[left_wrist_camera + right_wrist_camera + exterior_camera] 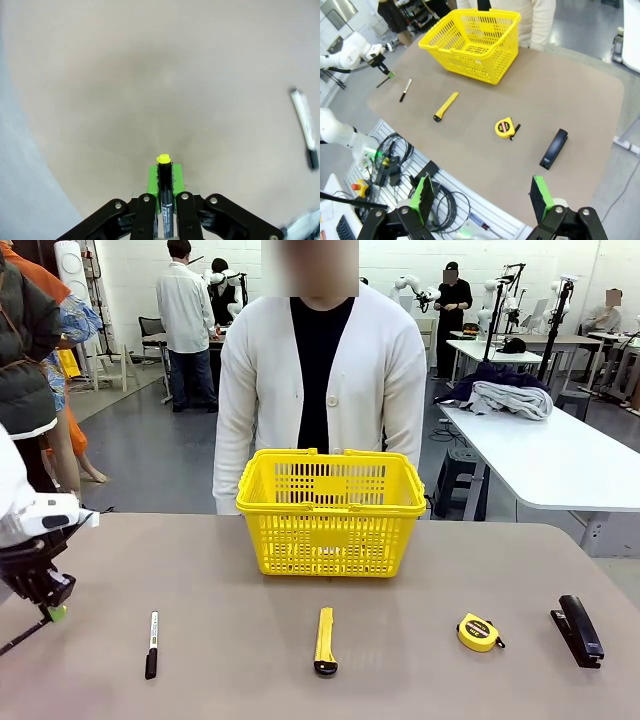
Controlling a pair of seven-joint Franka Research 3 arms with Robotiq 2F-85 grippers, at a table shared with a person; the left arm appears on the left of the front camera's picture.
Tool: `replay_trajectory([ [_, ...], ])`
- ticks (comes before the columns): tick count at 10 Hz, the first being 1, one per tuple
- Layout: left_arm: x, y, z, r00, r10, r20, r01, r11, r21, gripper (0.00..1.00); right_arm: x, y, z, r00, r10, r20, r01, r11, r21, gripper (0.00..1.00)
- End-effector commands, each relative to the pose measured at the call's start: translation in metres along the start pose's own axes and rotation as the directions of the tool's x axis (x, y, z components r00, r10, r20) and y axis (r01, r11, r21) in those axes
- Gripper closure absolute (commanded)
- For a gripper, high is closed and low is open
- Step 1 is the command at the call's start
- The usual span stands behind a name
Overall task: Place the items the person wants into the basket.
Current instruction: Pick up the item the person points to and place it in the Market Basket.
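Pen [165,210] is being clamped lengthwise in the closed left gripper [165,176], which is hanging low over the surface [220,580], well left of the basket [330,512] and nearer the robot, wrist angled downward. Doing this well means lifting clear, swinging over the basket's rim and lowering inside before releasing, so the slim shaft is not snagging the lattice. Right gripper [482,200] is hovering with its fingers wide apart, high on the basket's near side.

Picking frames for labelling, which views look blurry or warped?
Left wrist view: held pen sharp, table soft, marker smeared at the edge. Right wrist view: table outline bowed by the wide lens. Front view: crisp, even light, faint shadows.
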State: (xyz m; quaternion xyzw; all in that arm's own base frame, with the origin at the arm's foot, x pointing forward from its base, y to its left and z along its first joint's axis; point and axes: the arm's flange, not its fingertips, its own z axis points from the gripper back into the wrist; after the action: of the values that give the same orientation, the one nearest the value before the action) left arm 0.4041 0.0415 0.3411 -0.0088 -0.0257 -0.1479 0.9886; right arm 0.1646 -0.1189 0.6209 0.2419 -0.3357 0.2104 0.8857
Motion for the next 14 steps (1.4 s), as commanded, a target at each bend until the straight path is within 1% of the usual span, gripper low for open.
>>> replay_trajectory([
  [1,0.012,-0.03,0.09,0.962,-0.233,-0.139,0.235,0.972,-0.007,1.0,0.0,0.001,-0.001,1.0,0.011,0.001,-0.011,1.0,0.012,0.0],
  [3,0.03,-0.068,0.156,0.914,-0.379,-0.147,0.378,0.925,-0.033,1.0,0.0,0.001,-0.001,1.0,0.011,0.001,-0.011,1.0,0.012,0.0],
  [4,0.039,-0.087,0.181,0.896,-0.432,-0.101,0.433,0.901,-0.01,1.0,0.0,0.001,-0.001,1.0,0.011,0.001,-0.011,1.0,0.012,0.0],
  [6,0.047,-0.113,0.216,0.855,-0.519,0.013,0.519,0.855,0.015,1.0,0.0,0.001,-0.001,1.0,0.011,0.001,-0.011,1.0,0.012,0.0],
  [8,0.053,-0.135,0.238,0.819,-0.567,0.085,0.567,0.823,0.024,1.0,0.0,0.001,-0.001,1.0,0.011,0.001,-0.011,1.0,0.012,0.0],
  [9,0.054,-0.142,0.242,0.799,-0.593,0.105,0.593,0.805,0.033,1.0,0.0,0.001,-0.001,1.0,0.011,0.001,-0.011,1.0,0.012,0.0],
  [10,0.05,-0.146,0.238,0.8,-0.592,0.101,0.59,0.806,0.046,1.0,0.0,0.001,-0.001,1.0,0.011,0.001,-0.011,1.0,0.012,0.0],
  [11,0.054,-0.141,0.245,0.828,-0.557,0.067,0.554,0.83,0.055,1.0,0.0,0.001,-0.001,1.0,0.011,0.001,-0.011,1.0,0.012,0.0],
  [14,0.054,-0.141,0.245,0.828,-0.557,0.067,0.554,0.83,0.055,1.0,0.0,0.001,-0.001,1.0,0.011,0.001,-0.011,1.0,0.012,0.0],
])
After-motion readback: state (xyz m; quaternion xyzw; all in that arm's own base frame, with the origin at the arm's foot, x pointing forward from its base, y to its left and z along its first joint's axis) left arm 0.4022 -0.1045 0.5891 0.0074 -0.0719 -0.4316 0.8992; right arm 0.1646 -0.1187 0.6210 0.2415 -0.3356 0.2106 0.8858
